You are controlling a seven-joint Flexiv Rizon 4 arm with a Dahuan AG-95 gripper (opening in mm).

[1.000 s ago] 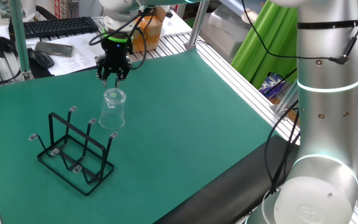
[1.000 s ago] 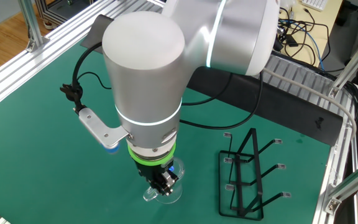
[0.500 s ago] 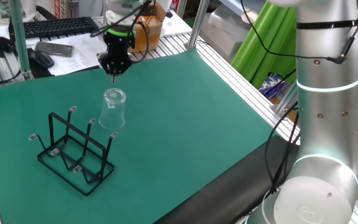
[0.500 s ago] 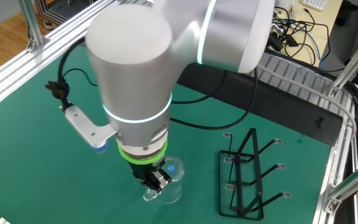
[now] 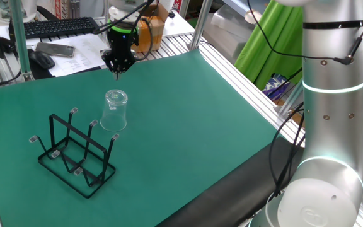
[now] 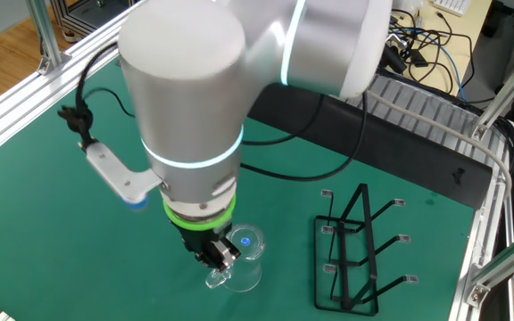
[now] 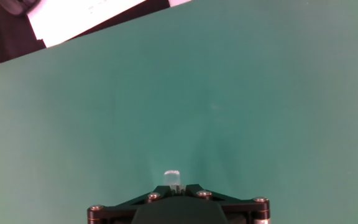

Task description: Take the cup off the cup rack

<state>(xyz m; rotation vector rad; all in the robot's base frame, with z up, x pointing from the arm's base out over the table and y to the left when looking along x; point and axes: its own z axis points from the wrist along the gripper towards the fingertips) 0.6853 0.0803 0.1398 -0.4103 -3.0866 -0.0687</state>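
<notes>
Your hand [image 5: 118, 73] hangs above the green surface [image 5: 188, 126] with its fingers pressed together and nothing between them; it points straight down. In the hand view the closed fingers [image 7: 172, 178] show as one pale tip over bare green mat.

The cup [image 5: 115, 110] stands upside down on the surface, off the rack, its wide rim on the mat and its base facing up. From one fixed view it sits below your hand and apart from it, a clear gap between the fingertips and the cup's upturned base. In the other fixed view the cup [image 6: 239, 263] lies just beside the hand [image 6: 219, 261], partly hidden behind it, so you cannot tell the gap from that side.

The cup rack [image 5: 75, 154] stands on the surface farther from your hand than the cup, near the cup but not touching it. All its upright prongs are bare. In the other fixed view the rack [image 6: 355, 254] lies well apart from the hand, beyond the cup.
</notes>
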